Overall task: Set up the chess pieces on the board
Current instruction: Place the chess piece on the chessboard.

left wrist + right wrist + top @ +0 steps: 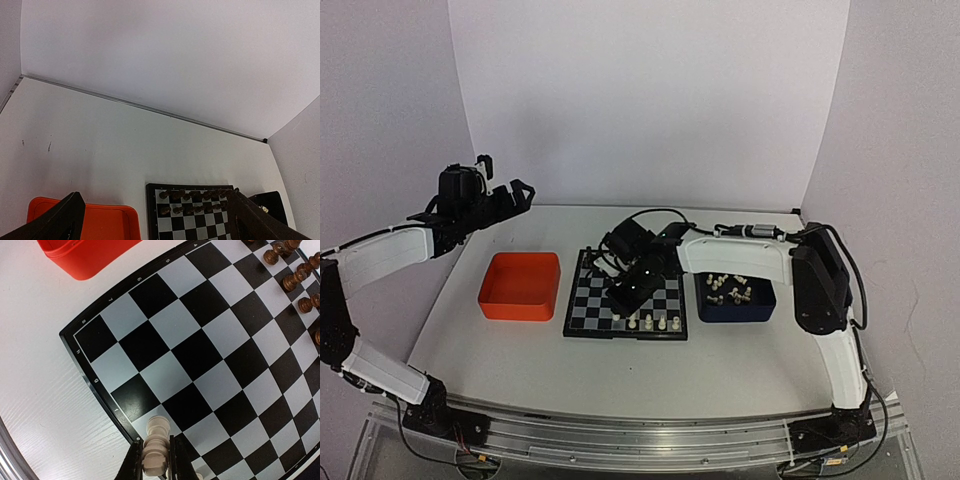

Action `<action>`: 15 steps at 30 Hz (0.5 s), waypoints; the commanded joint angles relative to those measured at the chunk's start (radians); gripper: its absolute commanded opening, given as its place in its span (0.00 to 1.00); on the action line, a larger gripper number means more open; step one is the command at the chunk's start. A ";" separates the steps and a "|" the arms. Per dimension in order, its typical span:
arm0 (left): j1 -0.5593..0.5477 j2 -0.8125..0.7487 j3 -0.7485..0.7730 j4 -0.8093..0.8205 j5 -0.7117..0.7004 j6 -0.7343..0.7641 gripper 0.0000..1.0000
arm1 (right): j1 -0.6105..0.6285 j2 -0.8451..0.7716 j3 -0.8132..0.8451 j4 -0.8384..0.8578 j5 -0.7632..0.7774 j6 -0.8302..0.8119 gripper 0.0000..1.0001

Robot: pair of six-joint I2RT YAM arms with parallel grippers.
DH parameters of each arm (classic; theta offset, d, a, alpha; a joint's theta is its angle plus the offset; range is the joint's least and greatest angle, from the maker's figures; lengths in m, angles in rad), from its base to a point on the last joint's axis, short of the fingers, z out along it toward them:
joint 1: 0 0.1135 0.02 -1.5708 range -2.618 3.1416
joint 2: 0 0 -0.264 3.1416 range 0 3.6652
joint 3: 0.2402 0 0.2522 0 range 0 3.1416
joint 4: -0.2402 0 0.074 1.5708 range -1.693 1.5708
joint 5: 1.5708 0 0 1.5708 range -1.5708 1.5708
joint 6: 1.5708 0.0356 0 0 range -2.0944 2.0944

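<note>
The right gripper [155,462] has its fingers clenched on a cream-white piece [156,437], pinching its upper body so that the base hangs clear below the tips. It hangs over the edge of the board [165,330], above the light edge square at 6 o'clock in the wrist view, right against the black rim. That is the weak spot: if the piece comes down a little toward 7 o'clock, its base may catch the rim and it could tip onto the table. Such a tiny piece may also cling to one finger as the jaws part and topple. In the top view, the white pieces already set [655,322] stand along the board's 6 o'clock edge, close enough for a sideways retreat to knock one. The dark pieces [295,275] at 1 o'clock look safely apart. The rest wait in the dark blue tray [760,310] at the board's 3 o'clock. The left gripper [510,200] is released wide, raised at 10 o'clock.
</note>
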 commanded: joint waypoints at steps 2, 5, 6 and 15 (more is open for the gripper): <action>-0.003 -0.039 -0.006 0.007 -0.013 0.016 1.00 | -0.001 0.014 0.037 -0.022 -0.013 -0.029 0.00; -0.003 -0.039 -0.007 0.007 -0.015 0.015 1.00 | 0.000 0.007 0.028 -0.026 -0.015 -0.032 0.00; -0.003 -0.039 -0.008 0.007 -0.015 0.014 1.00 | -0.001 0.006 0.025 -0.027 -0.016 -0.033 0.00; -0.003 -0.043 -0.014 0.013 -0.015 0.005 1.00 | 0.000 0.007 0.020 -0.031 -0.035 -0.033 0.00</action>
